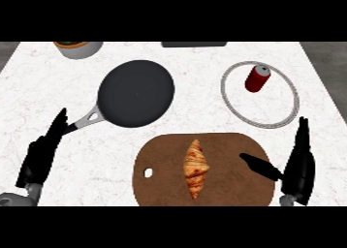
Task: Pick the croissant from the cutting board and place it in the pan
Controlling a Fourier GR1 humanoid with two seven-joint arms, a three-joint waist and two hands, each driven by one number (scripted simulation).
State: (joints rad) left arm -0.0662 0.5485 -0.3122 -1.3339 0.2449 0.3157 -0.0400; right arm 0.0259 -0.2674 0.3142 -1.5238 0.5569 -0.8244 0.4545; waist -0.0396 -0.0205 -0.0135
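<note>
The croissant [195, 167] is lying light, flaky and crushable on the cutting board [227, 145], likely suiting a grasp across its thick middle, while the right hand [296, 162] is waiting open and empty beside it.

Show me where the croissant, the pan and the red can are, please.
croissant [196, 167], head view, middle of its crust.
pan [137, 93], head view, centre of its dark bowl.
red can [257, 79], head view, its red side.
</note>
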